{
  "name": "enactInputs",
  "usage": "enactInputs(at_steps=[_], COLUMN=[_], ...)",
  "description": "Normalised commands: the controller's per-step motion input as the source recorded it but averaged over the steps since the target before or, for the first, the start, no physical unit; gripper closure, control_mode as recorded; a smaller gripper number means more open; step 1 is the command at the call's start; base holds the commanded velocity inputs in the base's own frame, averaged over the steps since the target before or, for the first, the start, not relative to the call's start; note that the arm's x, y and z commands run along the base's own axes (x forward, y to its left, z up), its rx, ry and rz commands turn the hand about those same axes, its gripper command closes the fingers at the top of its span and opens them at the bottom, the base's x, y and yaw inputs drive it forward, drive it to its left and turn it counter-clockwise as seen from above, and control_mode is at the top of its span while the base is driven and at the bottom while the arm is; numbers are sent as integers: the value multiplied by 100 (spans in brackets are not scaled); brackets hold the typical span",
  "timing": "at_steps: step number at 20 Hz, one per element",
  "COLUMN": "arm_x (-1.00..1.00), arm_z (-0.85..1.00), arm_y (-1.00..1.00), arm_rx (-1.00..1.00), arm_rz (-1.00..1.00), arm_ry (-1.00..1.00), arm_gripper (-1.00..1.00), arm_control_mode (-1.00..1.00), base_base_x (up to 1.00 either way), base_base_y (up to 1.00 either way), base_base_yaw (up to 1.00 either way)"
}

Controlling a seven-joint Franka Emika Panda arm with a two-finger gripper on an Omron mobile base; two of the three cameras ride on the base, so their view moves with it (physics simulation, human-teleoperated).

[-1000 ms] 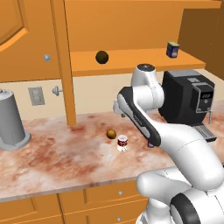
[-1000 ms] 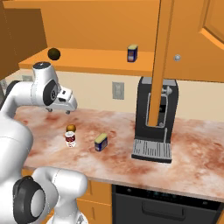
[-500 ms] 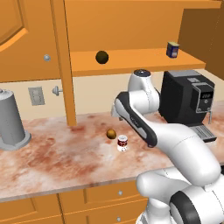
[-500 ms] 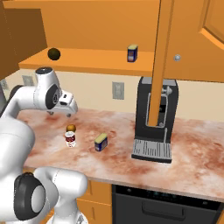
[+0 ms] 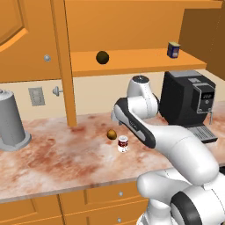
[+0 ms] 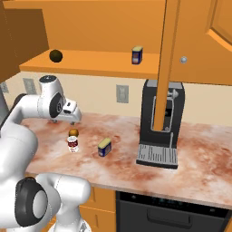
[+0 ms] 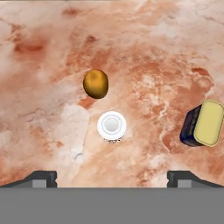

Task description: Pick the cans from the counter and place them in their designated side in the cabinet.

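Observation:
The red-and-white can [image 5: 123, 143] stands on the marbled counter [image 5: 52, 154], with a small brown ball [image 5: 112, 133] just behind it. In the hand view its white top [image 7: 112, 126] lies straight ahead, centred between the fingertips [image 7: 41, 177]. My gripper [image 7: 112, 177] hovers above it, open and holding nothing. From the right base view the gripper [image 6: 74, 118] hangs above the can [image 6: 72, 144]. One dark blue can [image 6: 104, 147] sits to the right on the counter; its yellow top [image 7: 209, 122] shows in the hand view. Another blue can [image 5: 173, 49] rests on the cabinet shelf [image 5: 132, 59].
A black coffee machine [image 5: 189, 99] stands at the right of the counter, behind an open cabinet door edge [image 6: 170, 59]. A tall grey metal cylinder [image 5: 11, 121] sits far left. A dark ball [image 5: 102, 56] lies on the shelf. Another door edge [image 5: 66, 66] hangs left of the arm.
The arm has dipped a little, bringing the hand lower over the red-and-white can. Cans and ball have stayed put.

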Motion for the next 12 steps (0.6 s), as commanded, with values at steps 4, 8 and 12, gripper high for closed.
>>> enactInputs(at_steps=[4, 8, 12], arm_x=[13, 11, 11], arm_z=[-23, -23, -24], arm_y=[0, 0, 0], arm_rx=[0, 0, 0], arm_rz=[0, 0, 0], arm_ry=[2, 1, 1], arm_gripper=[-100, -100, -100], arm_control_mode=[-100, -100, -100], base_base_x=[0, 0, 0], base_base_y=[0, 0, 0], base_base_yaw=[0, 0, 0])
